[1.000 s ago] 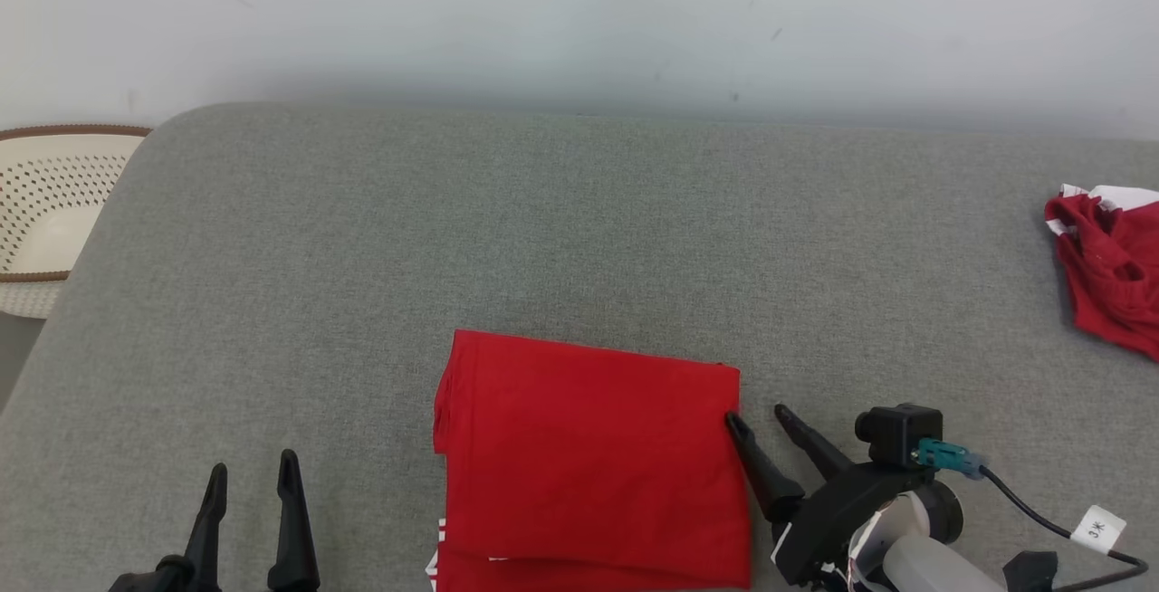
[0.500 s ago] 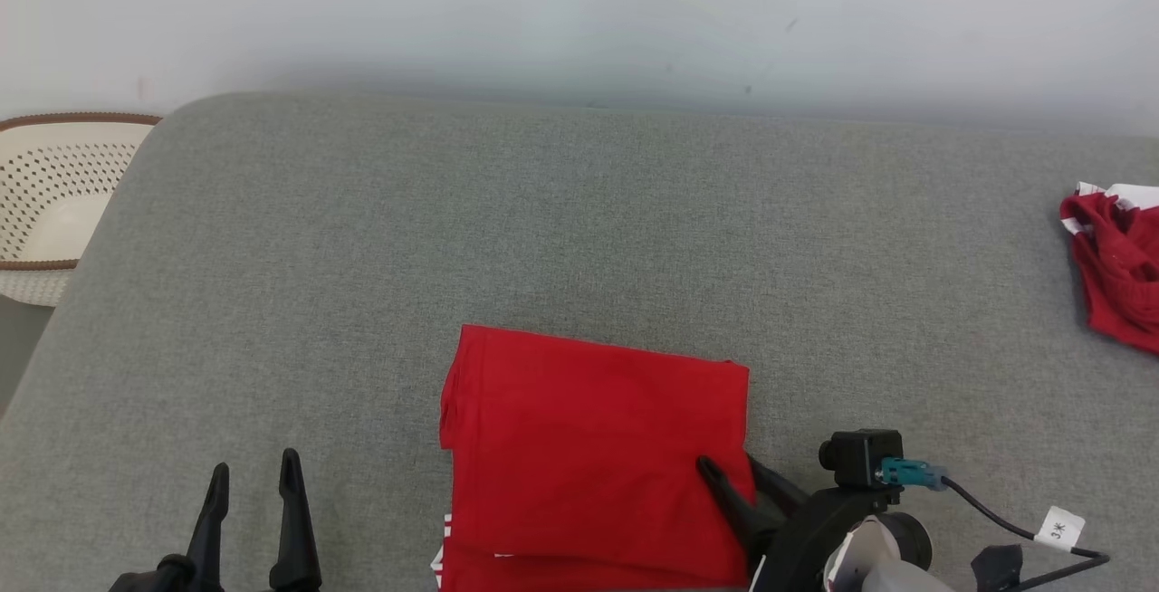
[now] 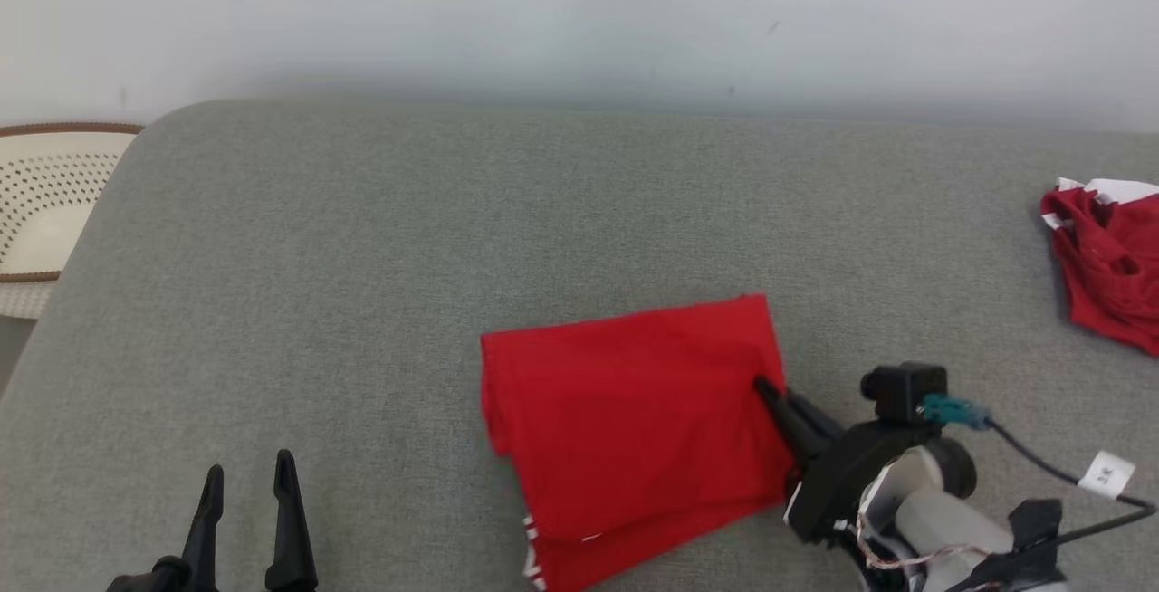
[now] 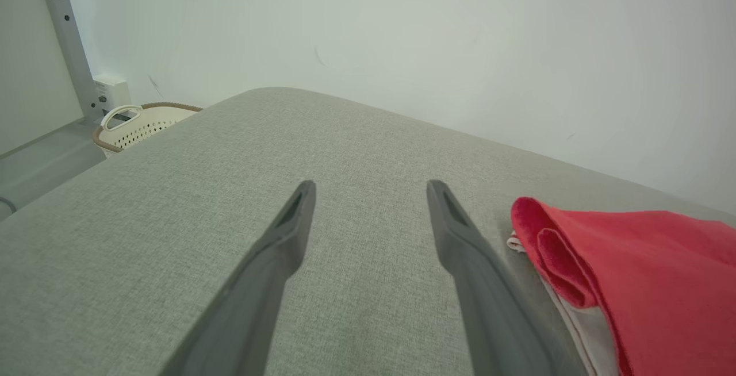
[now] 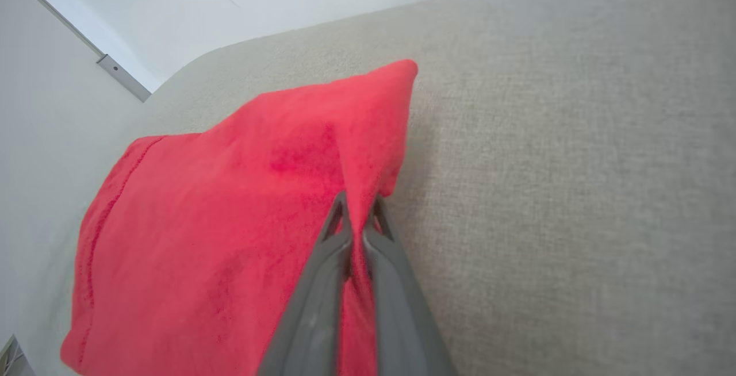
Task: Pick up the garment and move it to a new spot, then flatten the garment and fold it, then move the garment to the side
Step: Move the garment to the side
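Sitting off the table's left end was a perforated cream basket (image 3: 36,212). Next came the left gripper (image 3: 250,463), low at the near edge, its 2 fingers spread wide apart over the bare grey table (image 3: 362,257), holding nothing. Mid-table lay the folded red garment (image 3: 634,411), skewed, white trim peeking out at its near corner. The right gripper (image 3: 765,386) was pinched tight on its right edge, the cloth puckered there. Far right sat a crumpled red-and-white heap (image 3: 1105,275).

The grey fabric-covered tabletop (image 3: 362,239) has a rounded far-left corner. A folded red garment (image 3: 634,420) lies near its front edge, right of the middle, askew to the edges. A crumpled red-and-white cloth (image 3: 1105,275) lies at the right edge.
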Robot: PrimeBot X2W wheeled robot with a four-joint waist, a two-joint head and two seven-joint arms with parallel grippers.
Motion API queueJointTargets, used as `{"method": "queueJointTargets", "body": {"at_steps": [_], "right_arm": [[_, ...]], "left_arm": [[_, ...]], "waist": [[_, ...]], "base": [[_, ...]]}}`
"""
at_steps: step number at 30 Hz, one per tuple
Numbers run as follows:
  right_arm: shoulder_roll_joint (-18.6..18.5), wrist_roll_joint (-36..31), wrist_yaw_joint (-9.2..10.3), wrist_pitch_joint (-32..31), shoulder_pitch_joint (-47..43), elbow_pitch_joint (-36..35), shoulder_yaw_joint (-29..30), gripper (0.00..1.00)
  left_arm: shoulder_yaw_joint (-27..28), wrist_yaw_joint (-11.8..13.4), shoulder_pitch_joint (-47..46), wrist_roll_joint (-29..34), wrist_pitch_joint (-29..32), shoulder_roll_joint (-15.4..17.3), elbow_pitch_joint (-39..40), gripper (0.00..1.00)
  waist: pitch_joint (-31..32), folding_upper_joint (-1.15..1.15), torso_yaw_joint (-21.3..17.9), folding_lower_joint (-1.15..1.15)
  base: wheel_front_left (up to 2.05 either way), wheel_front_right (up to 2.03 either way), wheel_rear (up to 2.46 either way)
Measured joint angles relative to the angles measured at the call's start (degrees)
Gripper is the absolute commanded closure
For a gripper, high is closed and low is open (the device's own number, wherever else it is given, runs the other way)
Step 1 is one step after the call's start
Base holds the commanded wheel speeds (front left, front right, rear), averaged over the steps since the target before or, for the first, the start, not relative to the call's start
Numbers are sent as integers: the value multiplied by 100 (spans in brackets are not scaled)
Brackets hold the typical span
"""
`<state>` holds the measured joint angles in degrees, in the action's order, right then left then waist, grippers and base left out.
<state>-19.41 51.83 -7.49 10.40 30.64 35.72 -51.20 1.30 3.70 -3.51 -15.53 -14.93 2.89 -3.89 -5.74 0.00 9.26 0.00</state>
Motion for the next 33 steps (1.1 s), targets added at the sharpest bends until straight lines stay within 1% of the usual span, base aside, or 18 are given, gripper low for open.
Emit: {"method": "queueJointTargets", "body": {"at_steps": [6,12,21,30,33], "right_arm": [[-299,-107,0,70,481,109,90,100],[-681,-307,0,-41,1000,241,-13,100],[-1526,-491,0,-199,1992,534,-175,100],[-2120,-593,-1,-331,2766,790,-571,100],[-2299,-581,-1,-349,2987,896,-668,100]], "left_arm": [[32,-8,35,33,0,1,44,0],[70,-51,13,110,0,-1,143,0],[165,-66,-76,263,-1,-1,387,0],[331,-151,-247,431,0,1,605,0],[335,-137,-250,492,0,-1,705,0]], "waist": [[13,0,-181,0],[-76,0,-371,0],[-435,0,-592,0],[-879,0,-783,1],[-999,0,-838,1]], "base": [[0,0,0],[0,0,0],[0,0,0],[0,0,0],[0,0,0]]}}
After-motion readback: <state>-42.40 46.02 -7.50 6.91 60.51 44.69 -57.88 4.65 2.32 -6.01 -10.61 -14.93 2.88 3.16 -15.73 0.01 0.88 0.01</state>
